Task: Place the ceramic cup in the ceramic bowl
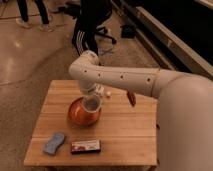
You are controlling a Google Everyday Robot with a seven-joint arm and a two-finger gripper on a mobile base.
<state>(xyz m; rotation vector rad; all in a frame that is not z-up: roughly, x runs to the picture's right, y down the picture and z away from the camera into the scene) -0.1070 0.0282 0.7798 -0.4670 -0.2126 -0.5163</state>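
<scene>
The ceramic bowl, glossy orange-red, sits on the wooden table left of centre. The ceramic cup, small and pale grey-white, hangs over the bowl's right part, just above or at its inside. My gripper reaches down from the white arm and holds the cup from above, directly over the bowl.
A blue sponge lies at the front left. A flat red and white packet lies beside it. A small white item with a red spot and a reddish-brown object lie behind the bowl. A person stands beyond the table.
</scene>
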